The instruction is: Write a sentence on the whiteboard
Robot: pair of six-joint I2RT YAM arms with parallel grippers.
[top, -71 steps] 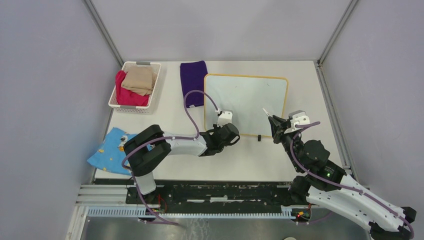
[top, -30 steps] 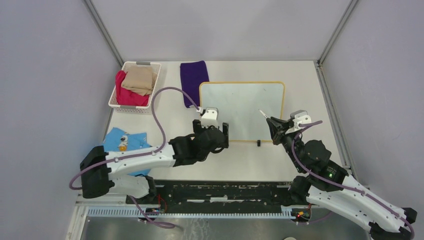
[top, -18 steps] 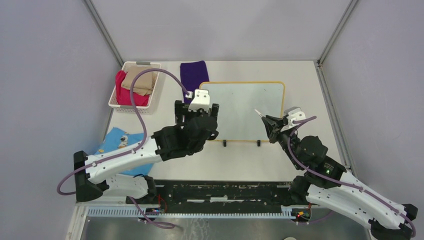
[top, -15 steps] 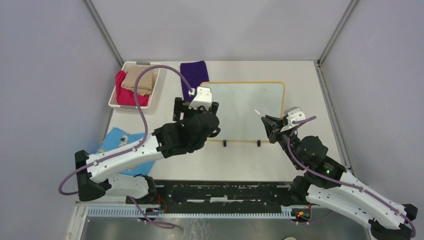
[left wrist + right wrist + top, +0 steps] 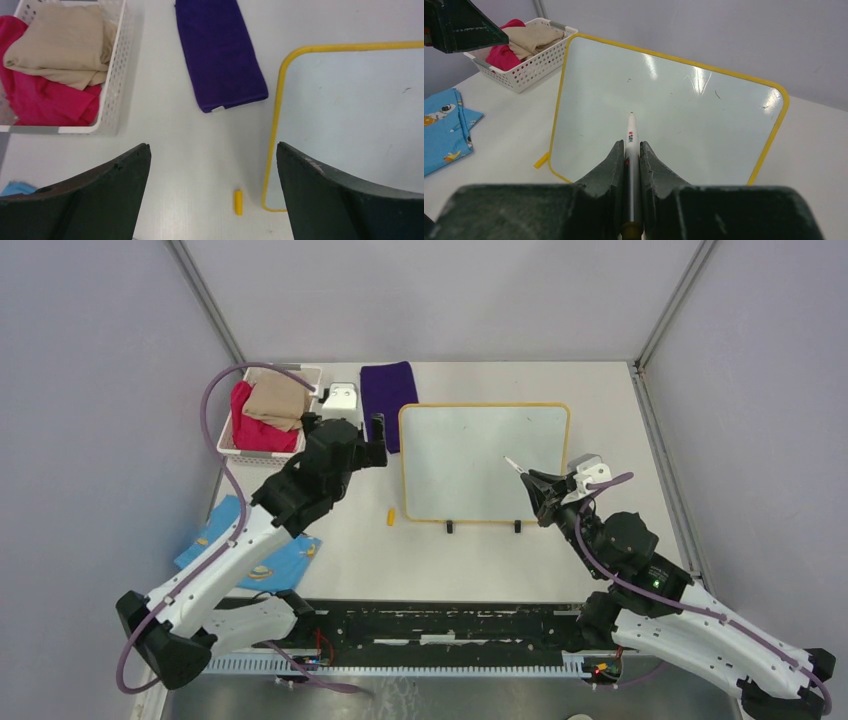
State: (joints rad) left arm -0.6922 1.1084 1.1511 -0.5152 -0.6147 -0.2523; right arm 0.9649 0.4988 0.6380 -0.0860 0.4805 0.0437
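Observation:
The whiteboard point(image 5: 470, 455) stands propped on two black feet at the table's middle, its yellow-framed face blank; no sentence shows on it. My right gripper point(image 5: 535, 483) is shut on a white marker point(image 5: 514, 466), whose bare tip hovers over the board's right half. In the right wrist view the marker point(image 5: 631, 131) sticks out between the shut fingers point(image 5: 614, 155), pointing at the whiteboard point(image 5: 674, 95). My left gripper point(image 5: 345, 430) hangs open and empty left of the board. Below its wide fingers point(image 5: 125, 165) lies the table beside the whiteboard's point(image 5: 350, 115) left edge.
A small yellow cap point(image 5: 391, 516) lies on the table by the board's lower left corner. A white basket point(image 5: 262, 452) of folded clothes sits at the back left, with a purple cloth point(image 5: 388, 390) beside it. A blue printed cloth point(image 5: 215, 540) lies at the front left.
My left gripper has left the board's lower left corner, opened wide and swung up and left toward the basket. The yellow cap now shows on the table. The right gripper barely moved.

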